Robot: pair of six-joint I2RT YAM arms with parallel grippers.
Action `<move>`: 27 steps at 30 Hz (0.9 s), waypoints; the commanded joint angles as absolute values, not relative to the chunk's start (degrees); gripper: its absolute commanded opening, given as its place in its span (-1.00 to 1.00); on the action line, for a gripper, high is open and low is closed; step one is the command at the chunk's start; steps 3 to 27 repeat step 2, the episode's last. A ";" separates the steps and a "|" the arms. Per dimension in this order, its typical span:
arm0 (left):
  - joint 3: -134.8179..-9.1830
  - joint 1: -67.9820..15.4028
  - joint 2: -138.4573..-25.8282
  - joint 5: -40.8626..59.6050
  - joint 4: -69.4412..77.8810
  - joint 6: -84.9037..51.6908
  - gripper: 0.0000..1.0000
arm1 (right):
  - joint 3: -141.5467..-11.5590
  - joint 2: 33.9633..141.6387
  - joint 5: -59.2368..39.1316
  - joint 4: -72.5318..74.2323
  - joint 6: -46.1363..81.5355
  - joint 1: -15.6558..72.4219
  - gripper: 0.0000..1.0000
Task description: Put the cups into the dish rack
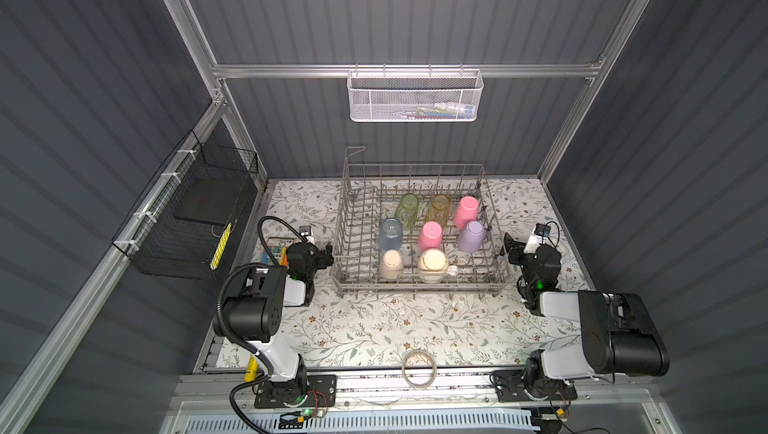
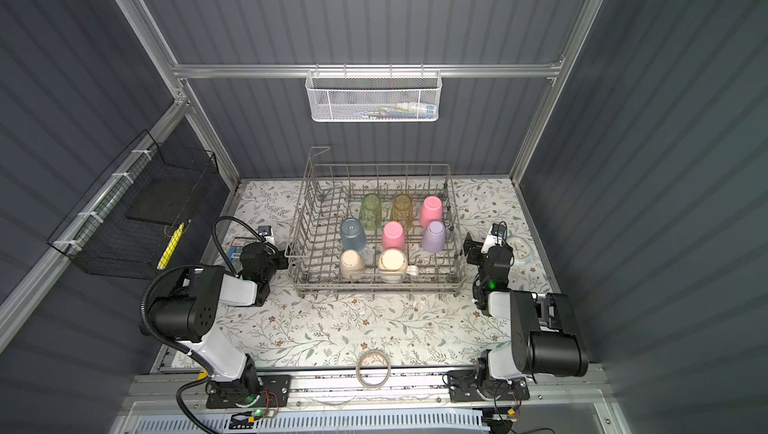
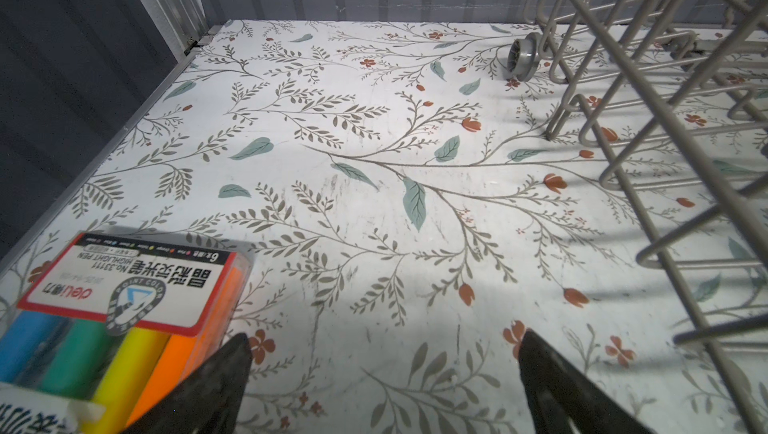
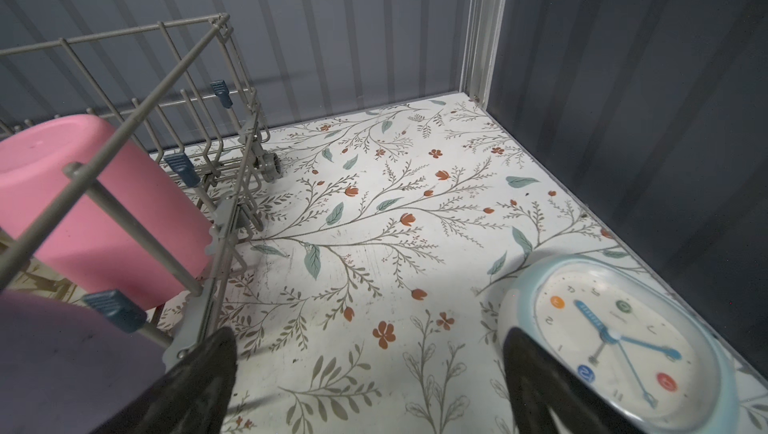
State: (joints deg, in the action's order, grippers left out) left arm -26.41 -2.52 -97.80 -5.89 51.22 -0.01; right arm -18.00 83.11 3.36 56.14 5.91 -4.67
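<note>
Eight cups (image 1: 430,235) in one dish rack (image 1: 354,240)

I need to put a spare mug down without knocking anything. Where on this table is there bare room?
Widest bare patch: the table between the dish rack and the tape ring. The rack's left section, beside the blue tumbler, holds no cups. Crowded: left of the rack, highlighter pack and left gripper; right of it, clock and right gripper.
</note>
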 commanded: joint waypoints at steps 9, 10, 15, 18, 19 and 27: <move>-27.45 -2.25 -98.44 -5.10 51.28 1.09 0.99 | -17.54 83.41 3.41 57.57 5.29 -4.40 0.98; -27.45 -2.25 -98.44 -5.10 51.28 1.09 0.99 | -17.54 83.41 3.41 57.57 5.29 -4.40 0.98; -27.45 -2.25 -98.44 -5.10 51.28 1.09 0.99 | -17.54 83.41 3.41 57.57 5.29 -4.40 0.98; -27.45 -2.25 -98.44 -5.10 51.28 1.09 0.99 | -17.54 83.41 3.41 57.57 5.29 -4.40 0.98; -27.45 -2.25 -98.44 -5.10 51.28 1.09 0.99 | -17.54 83.41 3.41 57.57 5.29 -4.40 0.98; -27.45 -2.25 -98.44 -5.10 51.28 1.09 0.99 | -17.54 83.41 3.41 57.57 5.29 -4.40 0.98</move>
